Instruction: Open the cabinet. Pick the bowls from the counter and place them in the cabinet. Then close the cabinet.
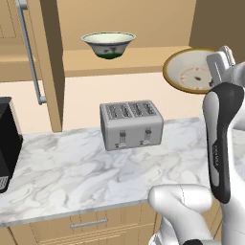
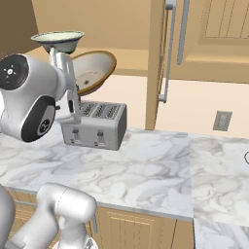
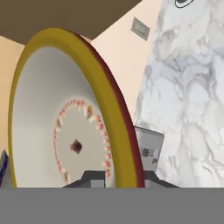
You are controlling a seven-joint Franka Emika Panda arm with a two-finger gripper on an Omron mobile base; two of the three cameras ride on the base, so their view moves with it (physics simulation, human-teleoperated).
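Observation:
The cabinet's left door point(image 1: 51, 62) stands swung open, and its shelf point(image 1: 143, 60) is exposed. The deep cream bowl point(image 1: 108, 44) point(image 2: 58, 41) sits upright on that shelf. My gripper point(image 1: 213, 76) point(image 3: 120, 179) is shut on the rim of the brown-rimmed bowl point(image 1: 189, 72) point(image 2: 92, 70) point(image 3: 65, 118). This bowl is tipped almost on its side and hangs at shelf height, right of the cream bowl and above the counter point(image 1: 72, 167). One fingertip lies inside the rim and the other outside it.
A silver toaster point(image 1: 130, 124) point(image 2: 97, 125) stands on the counter under the shelf. A black appliance point(image 1: 7, 143) sits at the counter's left end. The open door's bar handle point(image 1: 28, 52) point(image 2: 168, 53) juts out. A wall outlet point(image 2: 222, 120) is further right.

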